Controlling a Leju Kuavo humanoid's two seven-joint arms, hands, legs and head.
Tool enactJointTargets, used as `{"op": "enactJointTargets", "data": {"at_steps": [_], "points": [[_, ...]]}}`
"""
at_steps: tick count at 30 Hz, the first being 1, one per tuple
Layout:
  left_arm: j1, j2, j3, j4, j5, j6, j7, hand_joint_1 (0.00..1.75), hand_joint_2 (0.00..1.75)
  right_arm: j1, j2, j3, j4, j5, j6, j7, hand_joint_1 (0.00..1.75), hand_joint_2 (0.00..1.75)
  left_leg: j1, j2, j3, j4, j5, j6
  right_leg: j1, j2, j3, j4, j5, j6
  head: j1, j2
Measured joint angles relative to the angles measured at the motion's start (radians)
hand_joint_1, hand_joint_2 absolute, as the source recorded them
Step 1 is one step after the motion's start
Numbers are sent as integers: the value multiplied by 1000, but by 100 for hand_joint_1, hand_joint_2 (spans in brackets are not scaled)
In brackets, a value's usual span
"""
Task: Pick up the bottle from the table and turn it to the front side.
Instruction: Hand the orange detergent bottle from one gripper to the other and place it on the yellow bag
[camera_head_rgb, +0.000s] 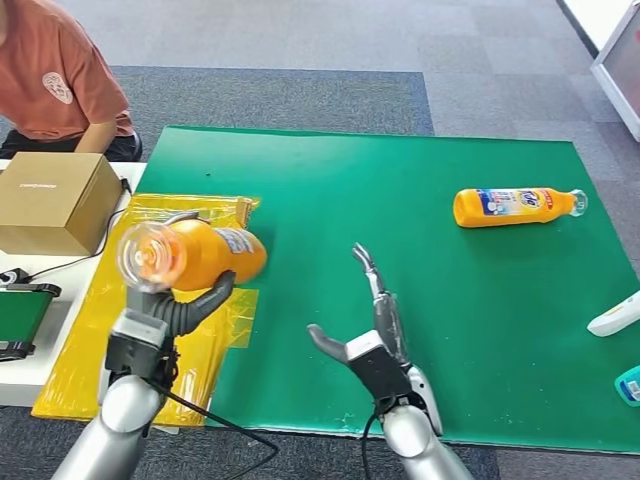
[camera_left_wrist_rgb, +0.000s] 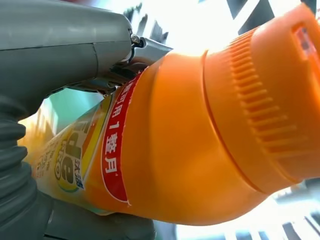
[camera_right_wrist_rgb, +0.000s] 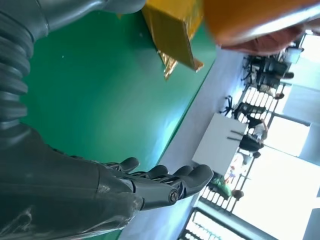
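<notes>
Left hand (camera_head_rgb: 162, 315) grips bottle (camera_head_rgb: 200, 255) near mat (camera_head_rgb: 423, 330) edge — right hand (camera_head_rgb: 375, 335) spread.

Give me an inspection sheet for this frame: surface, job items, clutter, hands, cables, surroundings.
Surface: green mat on the table; yellow plastic sheet over its left edge.
Job's things: orange bottle lifted off the table, tilted cap end up, label showing in the left wrist view.
Clutter: second orange bottle lying on the mat far right; white object and blue object at the right edge; cardboard box on the side table.
Hands: left hand grips the orange bottle; right hand hovers over the mat, fingers apart, holding nothing.
Cables: black cable trailing from the left wrist.
Surroundings: person in an orange shirt behind the box; grey carpet.
</notes>
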Motion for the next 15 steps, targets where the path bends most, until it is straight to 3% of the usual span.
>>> {"op": "enactJointTargets", "data": {"at_steps": [3, 7, 12, 15], "points": [[33, -9, 25, -22, -472, 232, 5, 175, 175, 2, 0, -59, -36, -39, -1, 2, 0, 175, 0, 0, 0, 0, 0, 0, 0, 0, 0, 0, 0, 0, 0, 0], [69, -50, 91, -20, -930, 308, 39, 175, 175, -8, 0, -123, -82, -77, -18, 2, 0, 175, 0, 0, 0, 0, 0, 0, 0, 0, 0, 0, 0, 0, 0, 0], [65, -71, 142, 44, -1147, 306, 195, 175, 175, -21, -2, -170, -143, -123, -26, 3, 0, 175, 0, 0, 1, 0, 1, 0, 0, 0, 0, 0, 1, 0, 0, 0], [3, -61, 132, 222, -1157, 284, 316, 175, 175, -25, -4, -176, -184, -162, 16, 5, 0, 175, 0, 0, 1, 0, 2, 0, 0, 0, 0, 0, 2, 0, 0, 0]]}}
